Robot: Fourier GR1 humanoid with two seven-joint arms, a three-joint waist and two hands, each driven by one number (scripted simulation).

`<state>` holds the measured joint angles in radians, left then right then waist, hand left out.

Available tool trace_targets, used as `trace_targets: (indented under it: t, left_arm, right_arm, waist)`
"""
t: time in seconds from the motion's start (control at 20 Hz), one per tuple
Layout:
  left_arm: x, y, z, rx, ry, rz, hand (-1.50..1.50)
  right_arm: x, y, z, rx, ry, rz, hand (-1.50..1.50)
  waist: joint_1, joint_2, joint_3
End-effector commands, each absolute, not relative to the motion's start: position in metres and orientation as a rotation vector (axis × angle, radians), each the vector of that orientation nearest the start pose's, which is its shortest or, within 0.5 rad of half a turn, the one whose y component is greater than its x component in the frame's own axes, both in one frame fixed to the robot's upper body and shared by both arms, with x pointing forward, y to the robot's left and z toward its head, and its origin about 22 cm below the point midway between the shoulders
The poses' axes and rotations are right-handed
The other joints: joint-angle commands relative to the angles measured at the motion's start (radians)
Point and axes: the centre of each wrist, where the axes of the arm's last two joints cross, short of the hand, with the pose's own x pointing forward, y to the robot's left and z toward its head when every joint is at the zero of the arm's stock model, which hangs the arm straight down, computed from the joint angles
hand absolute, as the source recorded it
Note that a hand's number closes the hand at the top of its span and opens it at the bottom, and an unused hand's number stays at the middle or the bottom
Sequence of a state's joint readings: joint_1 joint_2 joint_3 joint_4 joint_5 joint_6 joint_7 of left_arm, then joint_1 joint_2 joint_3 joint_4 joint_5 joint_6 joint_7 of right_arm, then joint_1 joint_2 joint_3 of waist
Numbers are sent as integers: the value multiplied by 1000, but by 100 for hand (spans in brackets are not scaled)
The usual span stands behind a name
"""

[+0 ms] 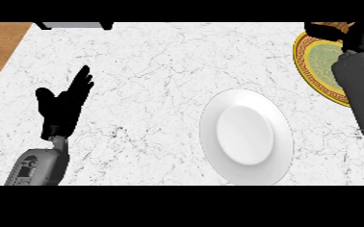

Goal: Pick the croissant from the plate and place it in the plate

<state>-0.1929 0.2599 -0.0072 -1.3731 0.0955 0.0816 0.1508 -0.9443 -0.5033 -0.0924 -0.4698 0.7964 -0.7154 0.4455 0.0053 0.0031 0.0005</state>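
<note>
Right hand (340,30) over the yellow-rimmed plate (314,62), fingers unclear and croissant hidden; left hand (64,103) rests spread; lift straight, then carry to the white plate (213,125).

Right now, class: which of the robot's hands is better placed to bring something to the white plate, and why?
Probably the right hand: it is over the gold-rimmed plate, beside the white plate. The left hand rests open, farther away.
</note>
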Motion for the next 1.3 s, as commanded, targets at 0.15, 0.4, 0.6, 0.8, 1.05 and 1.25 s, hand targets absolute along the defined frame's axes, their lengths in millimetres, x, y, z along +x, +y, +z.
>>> trace_targets:
  t: [0.15,0.4,0.6,0.8,1.05,1.25]
  left_arm:
    - [288,289,0,155,-1404,-90,0]
    - [289,288,14,149,-1412,-97,0]
    - [295,280,18,126,-1422,-93,0]
    - [282,282,6,151,-1422,-82,0]
    - [291,285,20,152,-1420,-89,0]
    - [291,292,31,166,-1402,-73,0]
  right_arm:
    - [406,-399,93,-1501,-1038,115,150]
    - [393,-415,75,-1270,-1020,37,150]
    - [373,-441,62,-1186,-1017,126,-150]
    - [376,-449,80,-1249,-1163,145,-150]
    - [382,-449,107,-1258,-1490,60,-150]
    - [391,-433,113,-1135,-1665,-66,-150]
  waist:
    - [7,5,0]
    - [11,5,2]
    - [23,13,3]
    - [25,10,2]
    - [3,2,2]
    - [3,-2,2]
